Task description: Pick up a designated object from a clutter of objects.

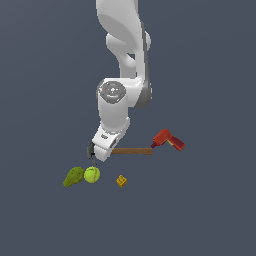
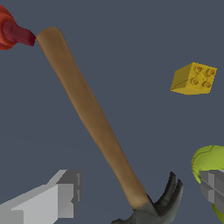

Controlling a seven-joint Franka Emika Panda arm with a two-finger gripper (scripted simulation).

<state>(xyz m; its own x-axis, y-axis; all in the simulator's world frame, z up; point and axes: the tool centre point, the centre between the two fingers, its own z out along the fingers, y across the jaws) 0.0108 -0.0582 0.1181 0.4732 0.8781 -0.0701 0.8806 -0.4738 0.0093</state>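
Looking down the white arm (image 1: 122,75), you see its gripper (image 1: 93,159) poised over the hammer (image 1: 131,151), at the head end. The wrist view shows you the jaws standing apart, one grey finger (image 2: 61,192) on each side of the dark clawed head, neither touching it. That hammer lies flat on the grey floor (image 1: 200,215), its brown handle running from the gripper toward 3 o'clock in the exterior view. The handle's butt almost meets the nose of the red drill (image 1: 168,140) (you cannot tell if they touch). At 7 o'clock from the gripper lies the green pear (image 1: 73,176), with the yellow-green ball (image 1: 92,174) just beside it. The small yellow cube (image 1: 121,181) sits apart, near 3 o'clock from the ball.
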